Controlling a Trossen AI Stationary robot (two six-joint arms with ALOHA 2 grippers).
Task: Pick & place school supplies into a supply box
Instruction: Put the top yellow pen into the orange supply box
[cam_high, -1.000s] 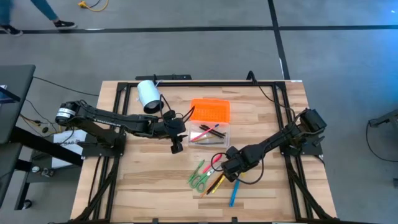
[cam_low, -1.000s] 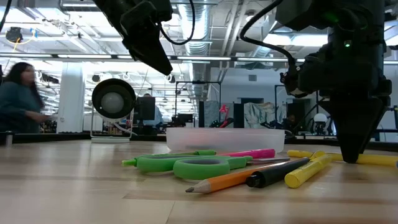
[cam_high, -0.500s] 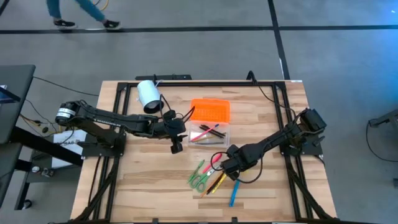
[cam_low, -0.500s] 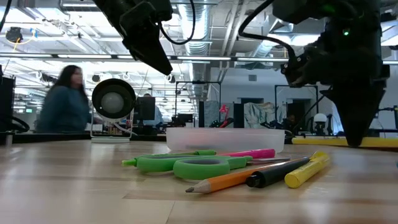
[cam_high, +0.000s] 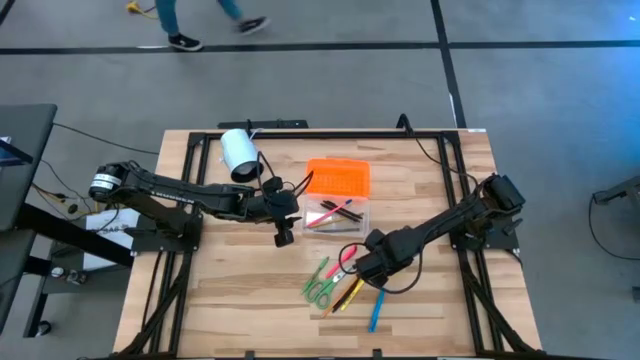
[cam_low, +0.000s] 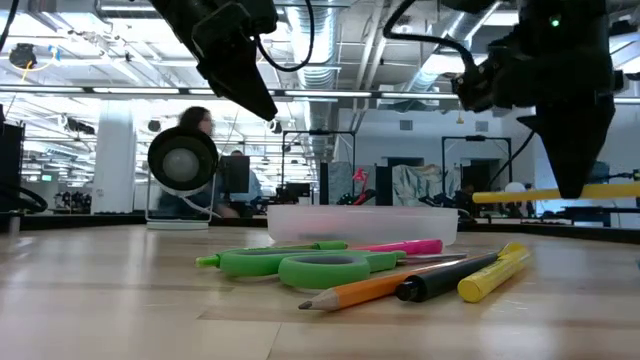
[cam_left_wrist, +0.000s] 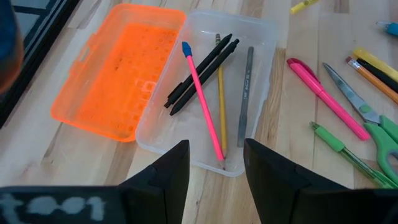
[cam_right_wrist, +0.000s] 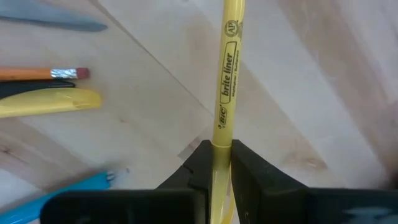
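Right gripper (cam_high: 362, 266) is pinching a thin yellow highlighter pen and hanging above the wooden table (cam_high: 440, 300), between the clear plastic box (cam_high: 337, 216) with its bright orange ribbed lid (cam_high: 338, 178) flipped open beside it and the loose heap of supplies. In this overhead view, the left gripper (cam_high: 284, 236) is waiting with fingers spread just beside the box's left edge; bare tabletop lies open all around.

From table height, the yellow highlighter pen (cam_low: 555, 194) is lying level in the air, its long axis running across the picture, clamped under the right gripper (cam_low: 574, 190). Below it, green-handled scissors (cam_low: 300, 265), an orange pencil (cam_low: 365, 289) and a pink marker (cam_low: 400, 246) are resting in front of the box.

Left wrist view: pens and a pencil are lying lengthwise in the box (cam_left_wrist: 255, 50).

Right wrist view: the highlighter (cam_right_wrist: 227, 74) is pointing straight away from the pinching fingers (cam_right_wrist: 249, 168), above bare wood.
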